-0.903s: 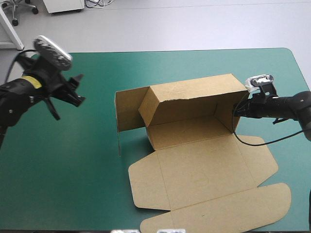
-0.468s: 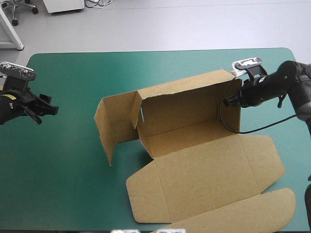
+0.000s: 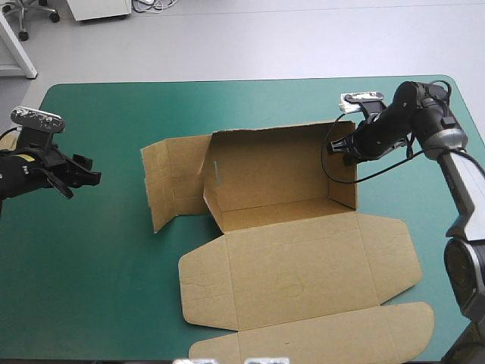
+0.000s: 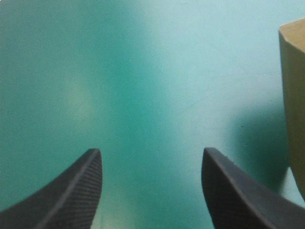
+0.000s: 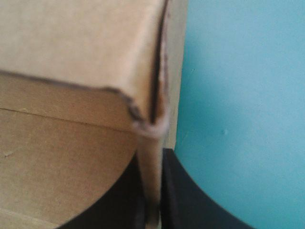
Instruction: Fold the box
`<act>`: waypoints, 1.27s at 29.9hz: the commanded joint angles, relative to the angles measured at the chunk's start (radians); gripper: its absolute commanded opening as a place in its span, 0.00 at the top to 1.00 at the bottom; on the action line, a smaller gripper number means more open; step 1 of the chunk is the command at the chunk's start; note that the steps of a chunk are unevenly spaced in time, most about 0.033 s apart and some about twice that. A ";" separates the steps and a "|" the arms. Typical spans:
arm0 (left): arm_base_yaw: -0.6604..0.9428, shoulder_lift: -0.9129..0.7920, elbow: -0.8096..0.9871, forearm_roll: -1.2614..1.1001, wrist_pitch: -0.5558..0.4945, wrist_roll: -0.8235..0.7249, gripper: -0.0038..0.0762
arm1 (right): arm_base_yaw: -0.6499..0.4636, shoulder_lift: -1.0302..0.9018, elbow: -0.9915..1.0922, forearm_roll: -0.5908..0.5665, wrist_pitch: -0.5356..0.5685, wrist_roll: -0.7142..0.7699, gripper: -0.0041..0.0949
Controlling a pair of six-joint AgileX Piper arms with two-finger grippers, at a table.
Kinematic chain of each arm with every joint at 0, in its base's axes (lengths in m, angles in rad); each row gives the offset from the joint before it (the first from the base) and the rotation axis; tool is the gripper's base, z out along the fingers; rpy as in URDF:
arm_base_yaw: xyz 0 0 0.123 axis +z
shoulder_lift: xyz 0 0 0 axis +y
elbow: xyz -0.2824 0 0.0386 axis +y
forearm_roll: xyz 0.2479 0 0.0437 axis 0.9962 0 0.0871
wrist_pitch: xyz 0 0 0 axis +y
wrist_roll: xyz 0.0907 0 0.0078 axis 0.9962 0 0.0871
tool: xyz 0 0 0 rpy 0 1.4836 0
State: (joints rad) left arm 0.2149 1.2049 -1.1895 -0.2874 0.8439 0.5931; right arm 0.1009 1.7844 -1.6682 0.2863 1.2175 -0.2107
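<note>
High view: table with teal-green cover, one brown box at its middle and right, partly raised. Far section: long back wall upright, right end wall upright and meeting it at the far right corner; left end panel swung outward to the left, standing on its edge, apart from the back wall's near side. Near section: a broad panel lies flat on the cover, with a tapered flap at each of its left and right ends and a further long strip toward the near edge. Right gripper: at the top of the far right corner of the box, the arm reaching in from the right edge. Left gripper: over bare cover near the left edge, well apart from the box, pointing toward it. Left wrist view: left gripper with black fingers spread wide, only cover between them; one upright edge of the box ahead and off to one side, its shadow beside it. Right wrist view: right gripper pressed nearly together, pinching the right end wall of the box just below its worn corner; board on one side of the fingers, cover on the other.
</note>
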 commanded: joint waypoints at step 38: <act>0.003 -0.016 -0.028 -0.085 -0.073 0.044 0.40 | 0.025 -0.239 0.327 0.162 -0.600 -0.209 0.39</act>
State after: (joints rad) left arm 0.2149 1.2059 -1.1895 -0.3413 0.8256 0.6369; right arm 0.1258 1.5453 -1.3170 0.3847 0.7022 -0.3690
